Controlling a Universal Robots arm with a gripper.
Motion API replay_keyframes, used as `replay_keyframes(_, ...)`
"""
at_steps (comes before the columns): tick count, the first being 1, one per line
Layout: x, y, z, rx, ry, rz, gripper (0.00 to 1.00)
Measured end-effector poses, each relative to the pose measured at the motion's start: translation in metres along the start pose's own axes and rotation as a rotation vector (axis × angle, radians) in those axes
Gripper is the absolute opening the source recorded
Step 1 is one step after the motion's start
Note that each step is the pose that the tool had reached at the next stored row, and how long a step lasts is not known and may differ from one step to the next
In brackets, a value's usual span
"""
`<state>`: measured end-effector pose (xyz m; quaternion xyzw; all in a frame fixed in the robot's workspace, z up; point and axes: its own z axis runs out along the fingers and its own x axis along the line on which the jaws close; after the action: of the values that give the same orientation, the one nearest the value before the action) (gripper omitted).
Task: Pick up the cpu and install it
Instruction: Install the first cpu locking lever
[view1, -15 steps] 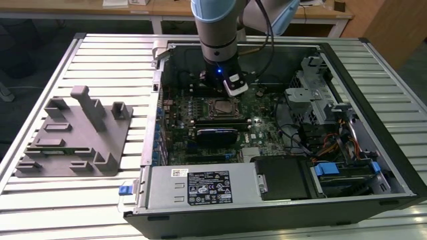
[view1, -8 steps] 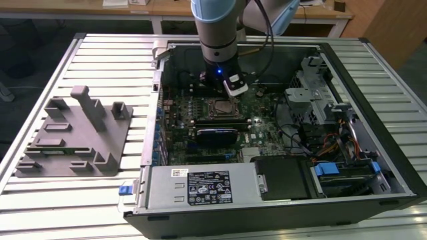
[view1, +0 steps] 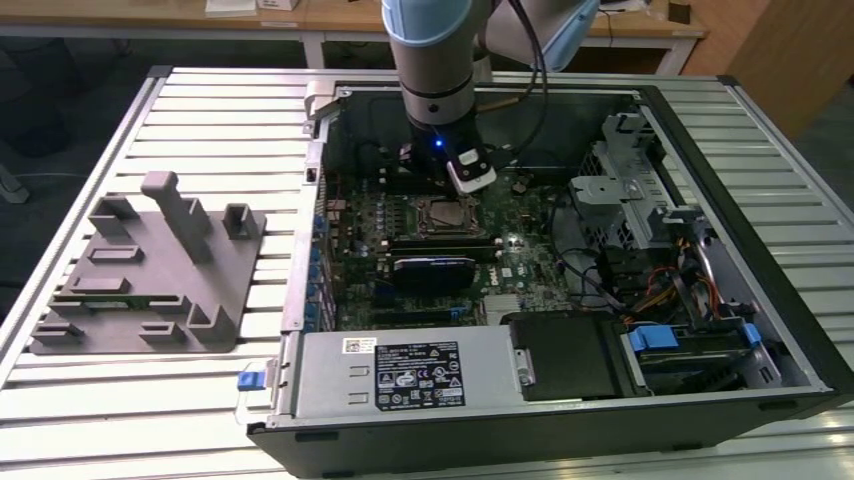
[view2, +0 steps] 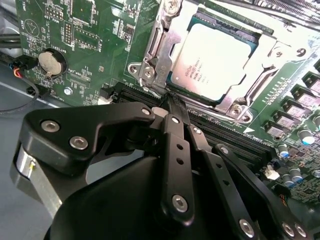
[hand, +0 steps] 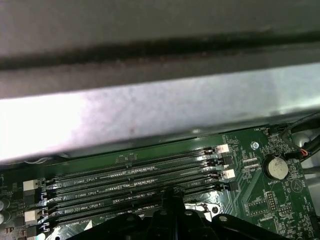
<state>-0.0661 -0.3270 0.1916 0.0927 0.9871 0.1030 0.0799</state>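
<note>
One claw (view2: 169, 100), fingers pressed together with nothing between them, is hanging low over the motherboard (view2: 95, 30) in the second wrist view, tips sitting just beside the socket frame (view2: 150, 70) edge. Cpu (view2: 212, 62) is already lying in the socket, silvery top up, flat as far as I can tell, retention frame around it. Grasp is over by the look of it; the step in hand seems to be seating or checking.

Doing it well, my judgement: keeping the narrow tips off the lid and the frame lever, no sideways drag, since a skewed chip could be bending socket pins. Any push should be going straight down and light.

Four memory slots (hand: 135, 175) are running just beside the claw tips in the first wrist view, coin battery (hand: 276, 168) further off.

In the exterior view the arm (view1: 438, 60) is reaching down into the open computer case (view1: 747, 200), cpu (view1: 446, 212) mid-board below it. Grey fixture tray (view1: 147, 290) is sitting well apart on the slatted worktop (view1: 200, 110), toward the exterior view's left.
</note>
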Motion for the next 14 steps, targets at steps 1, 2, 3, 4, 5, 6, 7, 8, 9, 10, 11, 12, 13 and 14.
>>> replay_keyframes(1,0.0,0.0,0.0,-0.0003,0.0,0.0,0.11)
replay_keyframes(2,0.0,0.0,0.0,-0.0005,0.0,0.0,0.11)
replay_keyframes(3,0.0,0.0,0.0,-0.0006,0.0,0.0,0.11)
replay_keyframes(4,0.0,0.0,0.0,-0.0007,0.0,0.0,0.11)
replay_keyframes(5,-0.0001,0.0001,-0.0004,-0.0006,0.0001,0.0,0.11)
replay_keyframes(6,-0.0002,0.0003,-0.0009,-0.0009,-0.0001,0.0,0.11)
replay_keyframes(7,-0.0003,0.0005,-0.0016,-0.001,-0.0001,0.0,0.11)
replay_keyframes(8,-0.0004,0.0007,-0.0027,-0.0008,0.0,0.0,0.11)
replay_keyframes(9,-0.0005,0.0009,-0.0036,-0.0007,0.0,0.0,0.11)
replay_keyframes(10,-0.0007,0.0011,-0.0047,-0.0005,0.0,0.0,0.11)
replay_keyframes(11,-0.0009,0.0014,-0.0059,-0.0004,0.0,0.0,0.11)
replay_keyframes(12,-0.001,0.0016,-0.0071,-0.0003,0.0,0.0,0.11)
replay_keyframes(13,-0.0012,0.0019,-0.0084,-0.0001,0.0,0.0,0.11)
replay_keyframes(14,-0.0014,0.0022,-0.0098,0.0002,-0.0001,0.0,0.11)
